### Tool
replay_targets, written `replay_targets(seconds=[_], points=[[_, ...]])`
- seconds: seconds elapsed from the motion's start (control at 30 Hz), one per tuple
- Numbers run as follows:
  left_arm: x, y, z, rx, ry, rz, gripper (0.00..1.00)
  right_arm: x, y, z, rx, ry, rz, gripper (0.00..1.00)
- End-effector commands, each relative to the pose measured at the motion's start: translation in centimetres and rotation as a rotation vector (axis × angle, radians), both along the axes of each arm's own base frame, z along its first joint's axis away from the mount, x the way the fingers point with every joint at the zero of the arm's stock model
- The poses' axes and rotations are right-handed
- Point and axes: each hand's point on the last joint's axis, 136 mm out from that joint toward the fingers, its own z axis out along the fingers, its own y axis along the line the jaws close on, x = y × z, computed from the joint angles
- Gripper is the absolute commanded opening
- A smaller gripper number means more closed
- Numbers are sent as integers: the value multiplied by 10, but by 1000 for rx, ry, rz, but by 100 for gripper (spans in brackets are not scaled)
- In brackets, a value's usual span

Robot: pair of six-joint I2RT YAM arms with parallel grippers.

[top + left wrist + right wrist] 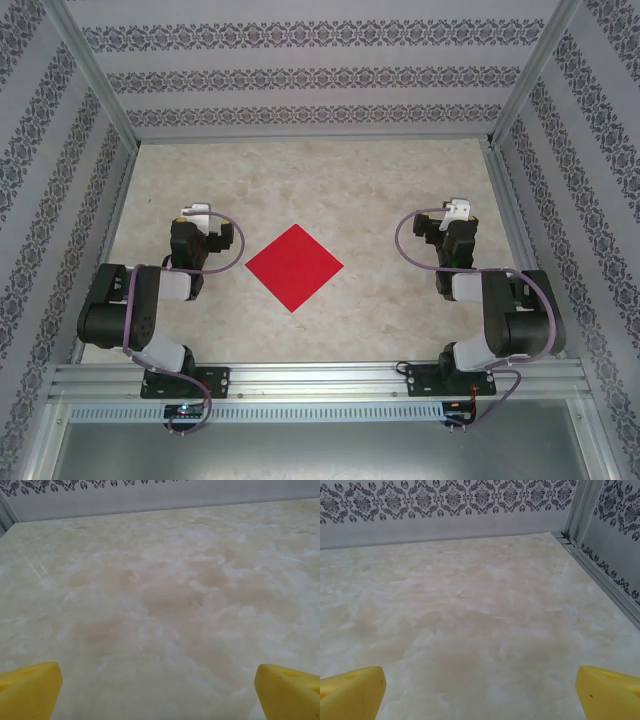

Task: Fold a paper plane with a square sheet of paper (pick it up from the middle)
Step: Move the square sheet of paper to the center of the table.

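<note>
Patterned walls (300, 70), grey with dark ornament bands, close the work space on three sides. Inside them lies the table (400, 190), with a pale beige marble-like top. Along its near edge runs a metal rail (320, 380), and both arms are bolted on it.

The left arm (130, 310) is folded at the left side of the table and the right arm (510, 315) is folded at the right side. Both reach toward the far wall.

The paper (294, 266) is a bright red square. It lies flat on the table between the two arms, turned so that one corner points to the rail and one to the far wall. It is near the middle of the table, a little closer to the left arm. Nothing touches it.

The left gripper (197, 215) is well apart from the paper, with its jaws spread wide. In the left wrist view its yellow fingers (30, 690) stand at the two lower corners, with bare table between them. The right gripper (455, 215) is also spread wide and holds nothing. Its yellow fingers (607, 690) stand far apart over bare table, near the right wall.
</note>
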Motion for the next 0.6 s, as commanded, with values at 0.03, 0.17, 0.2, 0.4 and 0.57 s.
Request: replay_targets(seconds=[0.03, 0.17, 0.2, 0.4, 0.57], points=[[8, -8, 13, 4, -50, -34, 100, 9, 1, 14, -8, -49, 20, 98], [8, -8, 13, 3, -49, -35, 100, 9, 1, 15, -9, -50, 20, 98], [8, -9, 13, 2, -50, -35, 100, 9, 1, 14, -9, -48, 20, 98], [8, -9, 13, 3, -50, -36, 100, 10, 2, 14, -2, -44, 25, 98], [8, -8, 13, 3, -49, -35, 100, 9, 1, 15, -3, -48, 24, 98]])
